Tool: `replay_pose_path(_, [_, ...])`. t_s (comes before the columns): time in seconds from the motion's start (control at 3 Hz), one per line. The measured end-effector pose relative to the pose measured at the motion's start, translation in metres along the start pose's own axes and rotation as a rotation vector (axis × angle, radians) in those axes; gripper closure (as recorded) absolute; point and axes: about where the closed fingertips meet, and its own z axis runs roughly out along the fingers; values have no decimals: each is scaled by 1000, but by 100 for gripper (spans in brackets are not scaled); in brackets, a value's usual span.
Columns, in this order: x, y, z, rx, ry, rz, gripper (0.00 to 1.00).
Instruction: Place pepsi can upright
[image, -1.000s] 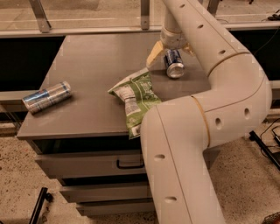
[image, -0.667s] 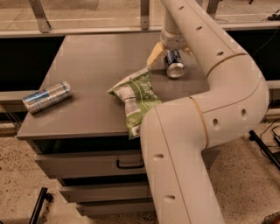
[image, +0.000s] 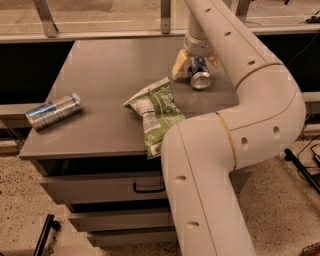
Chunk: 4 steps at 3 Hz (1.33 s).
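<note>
The pepsi can (image: 200, 76) is dark blue with a silver top. It lies tilted on the grey table (image: 105, 75) at the back right, with its top facing the camera. My gripper (image: 197, 64) comes down from above, and its yellowish fingers (image: 179, 64) sit on either side of the can, not yet touching it. The jaws are still mostly open, closing around the can, which rests on or just above the tabletop. The arm hides the table's right front corner.
A green chip bag (image: 156, 112) lies in the middle front of the table, partly over the edge. A slimmer silver and light-blue can (image: 53, 110) lies on its side at the front left. Drawers (image: 100, 187) are below the tabletop. A rail runs behind.
</note>
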Motion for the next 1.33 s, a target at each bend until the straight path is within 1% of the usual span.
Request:
replay_pose_path(0.67, [-5,4,-3,-21,-23,-24,64])
replay_pose_path(1.0, [-8,7,-17,-47,-57,-72,88])
replay_pose_path(1.33, [-5,7,-41,-119,-118,-120,100])
